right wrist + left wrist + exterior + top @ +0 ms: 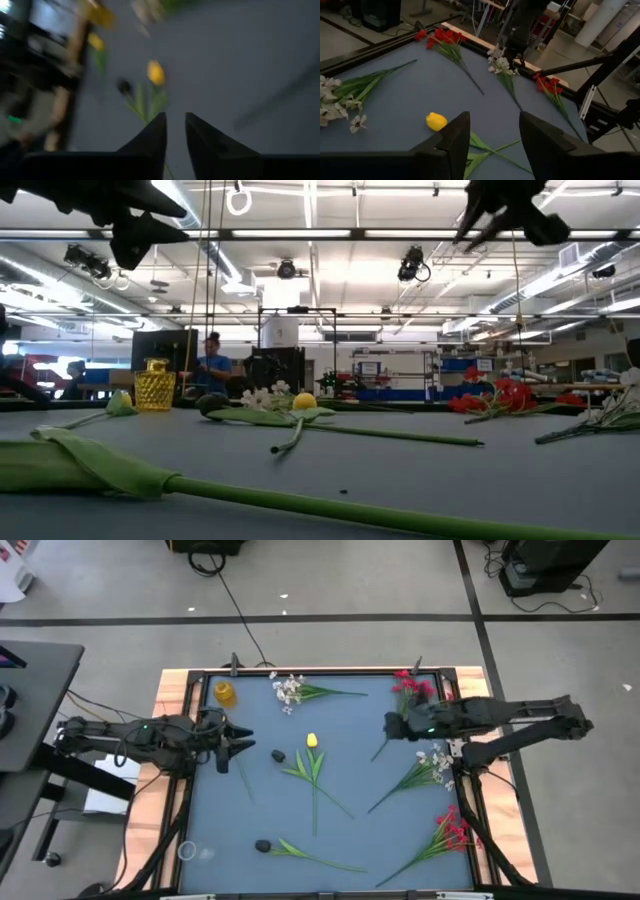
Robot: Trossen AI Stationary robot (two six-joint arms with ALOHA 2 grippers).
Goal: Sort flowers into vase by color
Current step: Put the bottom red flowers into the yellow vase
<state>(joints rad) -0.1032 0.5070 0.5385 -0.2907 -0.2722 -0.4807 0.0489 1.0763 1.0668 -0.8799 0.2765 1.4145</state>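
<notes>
Flowers lie flat on the blue table top (350, 730). A yellow tulip (312, 742) lies in the middle and a white spray (290, 690) at the far edge. A red cluster (412, 688) lies at the far right, a second white spray (435, 765) at the right and another red cluster (455, 830) at the near right. A yellow vase (225, 694) stands in the far left corner. My left gripper (245, 740) hovers open at the left, facing the tulip (436, 121). My right gripper (392, 725) hovers open right of the middle, tipped down, above the table.
A green stem with leaves (315, 857) lies near the front edge, with a dark head (263, 846) at its left end. Another dark head (277, 755) lies left of the tulip. A clear round vessel (187, 851) stands at the near left. A raised frame (300, 670) borders the table.
</notes>
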